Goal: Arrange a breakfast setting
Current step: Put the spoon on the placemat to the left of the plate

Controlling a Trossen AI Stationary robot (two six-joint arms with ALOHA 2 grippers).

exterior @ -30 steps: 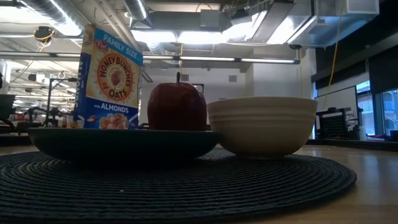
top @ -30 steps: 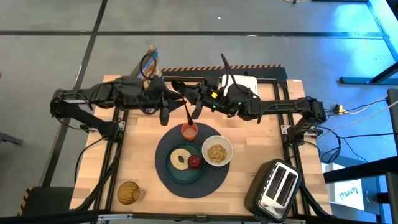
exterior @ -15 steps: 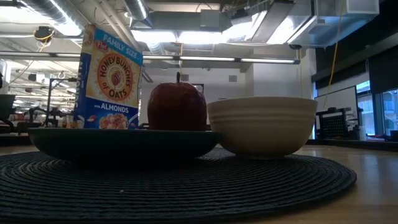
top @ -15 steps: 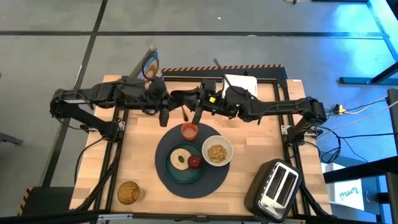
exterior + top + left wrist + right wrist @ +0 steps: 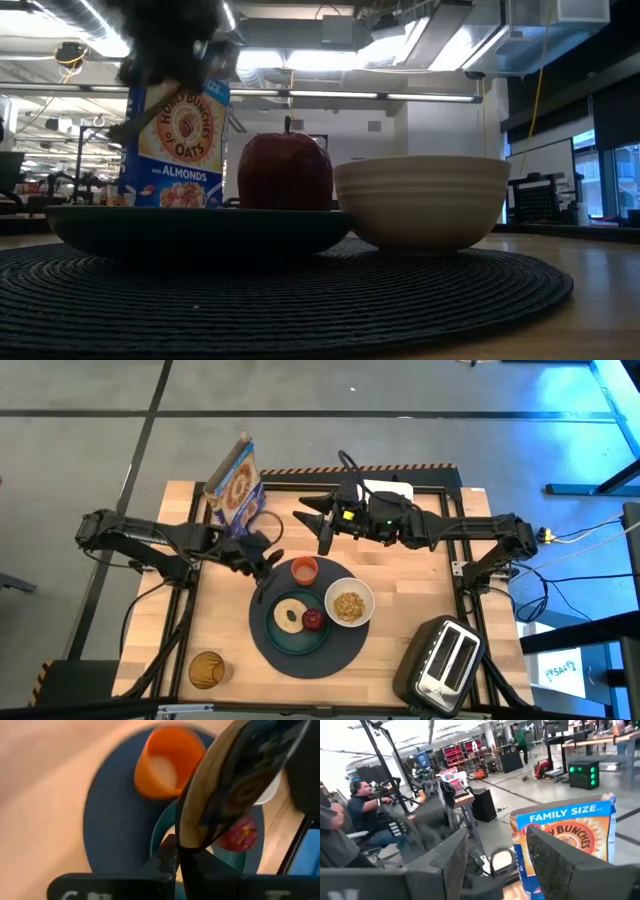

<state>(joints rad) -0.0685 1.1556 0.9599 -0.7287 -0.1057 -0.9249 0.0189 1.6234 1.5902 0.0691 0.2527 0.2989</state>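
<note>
We see the spoon [image 5: 225, 785] clamped in the left end effector [image 5: 262, 563] just left of the orange cup [image 5: 304, 570] on the placemat [image 5: 262, 628], teal plate [image 5: 279, 633] alongside, right end effector [image 5: 322, 540] spread empty beyond, cereal box [image 5: 236, 486] far left on the desk [image 5: 410, 575].

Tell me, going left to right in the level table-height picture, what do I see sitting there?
Cereal box → small red apple → white bowl. The teal plate and dark placemat lie underneath, spanning several.
</note>
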